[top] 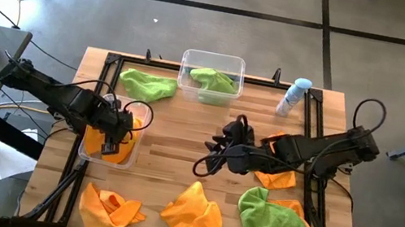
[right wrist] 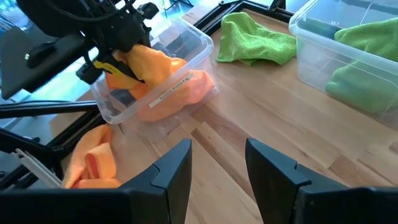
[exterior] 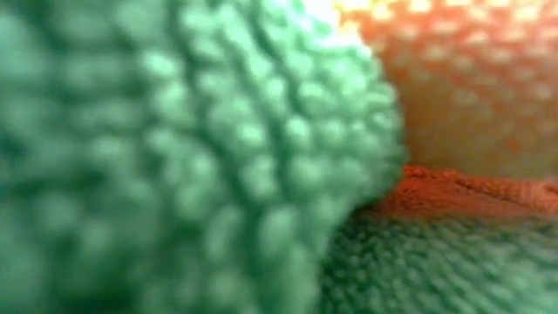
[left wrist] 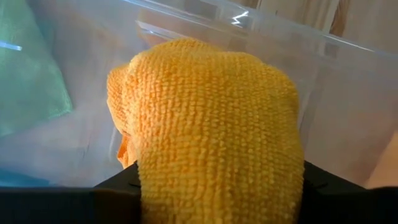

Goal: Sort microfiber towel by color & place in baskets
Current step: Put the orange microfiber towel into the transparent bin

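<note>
The left gripper (top: 113, 133) hung over the left bin (top: 89, 149), a clear basket at the tabletop's (top: 168, 174) left side. An orange cloth (left wrist: 211, 124) sat bunched between its fingers, hanging down into the bin on top of more orange cloth (right wrist: 180, 93) already there. In the left wrist view the bundle filled the gap between the fingers and bulged forward past them; the fingers were parted around it, but whether they gripped it or had let go could not be told. The bundle had no clear long axis.

The right gripper (right wrist: 217, 165) hovered over bare wood near the tabletop's middle, its fingers open and holding nothing, pointing toward the left bin. An orange cloth (top: 274, 177) lay under that arm.

The second bin (top: 214, 56) stood at the far edge with a green cloth (top: 214, 81) inside. Another green cloth (top: 147, 84) lay crumpled just beside it, its long axis running across the tabletop. Along the near edge lay an orange cloth (top: 111, 205) at the left, an orange heap (top: 194, 214) in the middle and a spread green cloth (top: 273, 226) at the right. A spray bottle (top: 294, 96) stood near the far right corner. The low view showed only green and orange fabric pressed up close.
</note>
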Robot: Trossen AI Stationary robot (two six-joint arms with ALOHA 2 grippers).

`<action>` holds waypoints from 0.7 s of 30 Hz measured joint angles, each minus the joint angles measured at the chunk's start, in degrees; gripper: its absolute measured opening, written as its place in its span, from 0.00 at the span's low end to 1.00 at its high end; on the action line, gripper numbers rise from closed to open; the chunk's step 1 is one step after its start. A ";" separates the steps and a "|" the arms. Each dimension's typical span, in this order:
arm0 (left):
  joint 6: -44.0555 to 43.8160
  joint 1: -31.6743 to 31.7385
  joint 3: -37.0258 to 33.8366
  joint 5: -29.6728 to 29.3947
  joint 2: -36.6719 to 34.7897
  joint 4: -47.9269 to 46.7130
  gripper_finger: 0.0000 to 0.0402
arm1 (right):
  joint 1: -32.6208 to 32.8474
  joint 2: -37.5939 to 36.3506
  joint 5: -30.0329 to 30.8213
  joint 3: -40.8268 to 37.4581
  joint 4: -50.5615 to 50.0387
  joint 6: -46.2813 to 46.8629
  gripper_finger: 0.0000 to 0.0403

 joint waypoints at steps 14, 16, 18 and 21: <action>2.00 0.00 0.00 0.87 -0.01 2.19 0.62 | 0.02 1.70 -0.28 0.00 -0.39 0.15 0.36; 2.12 0.00 0.00 0.87 0.00 2.16 0.68 | 0.03 1.69 -0.29 0.00 -0.43 0.12 0.36; 2.14 0.00 0.00 0.98 0.00 2.02 0.73 | 0.02 1.69 -0.34 0.00 -0.48 0.07 0.36; 2.52 0.00 0.40 4.56 0.00 0.11 0.76 | 0.02 1.69 -0.34 0.00 -0.48 0.11 0.36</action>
